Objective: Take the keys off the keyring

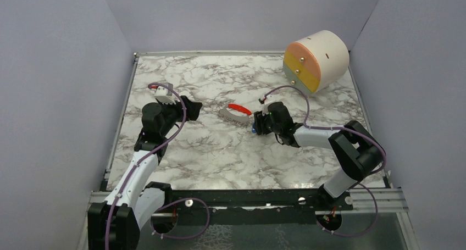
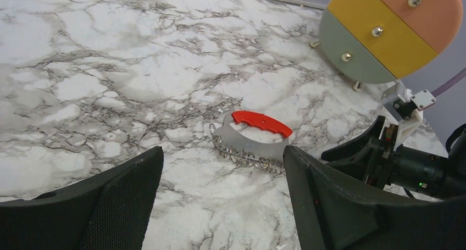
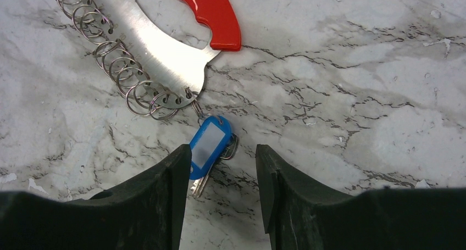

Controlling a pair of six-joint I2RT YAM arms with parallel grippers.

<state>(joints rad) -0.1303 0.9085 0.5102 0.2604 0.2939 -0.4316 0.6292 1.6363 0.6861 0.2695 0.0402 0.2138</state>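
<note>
I find the small blue-tagged silvery key lying on the marble, hooked to the crescent steel, red-handled keyring, just ahead of my closing right gripper, shank slanting toward its left finger; the spread left gripper stands farther off.

We see a white marble-patterned tabletop with grey veins. At its far right corner lies a cream cylindrical drawer unit, its round face banded pink, yellow and grey-green with small metal knobs.
</note>
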